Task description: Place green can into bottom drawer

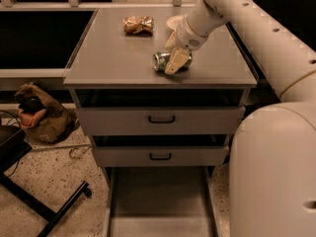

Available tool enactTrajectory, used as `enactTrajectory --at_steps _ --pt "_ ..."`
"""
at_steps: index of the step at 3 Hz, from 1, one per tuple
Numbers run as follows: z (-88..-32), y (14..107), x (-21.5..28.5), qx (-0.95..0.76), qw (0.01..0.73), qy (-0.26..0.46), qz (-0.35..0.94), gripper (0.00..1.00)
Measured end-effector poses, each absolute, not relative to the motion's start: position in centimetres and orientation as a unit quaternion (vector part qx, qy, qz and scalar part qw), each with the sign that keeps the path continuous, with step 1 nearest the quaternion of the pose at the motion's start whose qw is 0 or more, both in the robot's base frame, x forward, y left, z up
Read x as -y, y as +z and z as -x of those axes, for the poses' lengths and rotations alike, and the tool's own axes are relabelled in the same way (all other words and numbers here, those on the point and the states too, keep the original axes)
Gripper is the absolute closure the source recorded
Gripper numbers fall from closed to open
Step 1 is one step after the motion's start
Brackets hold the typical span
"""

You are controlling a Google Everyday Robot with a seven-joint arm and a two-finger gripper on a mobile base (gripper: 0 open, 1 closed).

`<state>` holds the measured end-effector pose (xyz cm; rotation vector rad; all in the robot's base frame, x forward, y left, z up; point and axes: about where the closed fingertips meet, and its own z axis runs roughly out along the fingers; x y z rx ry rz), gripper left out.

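Noted green can [160, 61] lying on its side on cabinet top [113, 58], near front edge, outside every drawer. Found gripper [168, 59] down at the can's right end; jaws partly open and closing. Saw bottom drawer [160, 199] pulled out, grey floor showing. Logged snack packet [138, 24] and pale bowl [174, 21] further back.

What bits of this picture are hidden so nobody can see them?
All in the camera view:
- Can: its right end is behind the gripper, which is at the can on the cabinet top.
- Bowl: partly behind the arm.
- Bottom drawer: its front is cut off by the lower edge.
- Upper drawers: their insides are lost in shadow.
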<state>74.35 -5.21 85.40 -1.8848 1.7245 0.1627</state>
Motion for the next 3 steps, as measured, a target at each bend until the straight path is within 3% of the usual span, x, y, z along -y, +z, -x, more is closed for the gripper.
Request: enactTrajectory --at_steps 2,3 --pt "-73.4 85.4 4.6 -0.640 0.296 0.066 0.705 0.88" --pt "-70.4 87.4 4.4 -0.644 0.327 0.065 0.689 1.00"
